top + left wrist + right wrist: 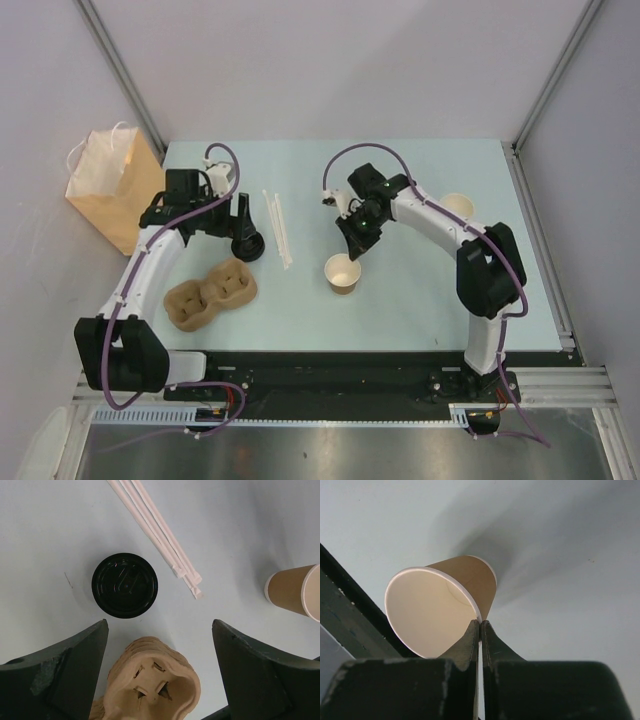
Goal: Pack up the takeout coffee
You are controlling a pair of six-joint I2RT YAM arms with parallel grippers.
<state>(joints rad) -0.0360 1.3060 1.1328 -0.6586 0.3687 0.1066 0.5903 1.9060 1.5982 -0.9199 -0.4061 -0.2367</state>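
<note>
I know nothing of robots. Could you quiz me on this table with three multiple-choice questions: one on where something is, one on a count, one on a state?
1. Where is the black lid?
A. On a shelf
B. On the table, beside the straws
C. In a sink

2. How many hollows has the pulp cup carrier?
A. Two
B. Four
C. Six

3. How is the right pincer?
A. Wide open
B. Shut on a straw
C. Shut on the rim of the lidless paper cup

Answers:
1. B, it lies flat next to the straws.
2. A, two hollows show from above.
3. C, the cup's wall is pinched between the tips.
</note>
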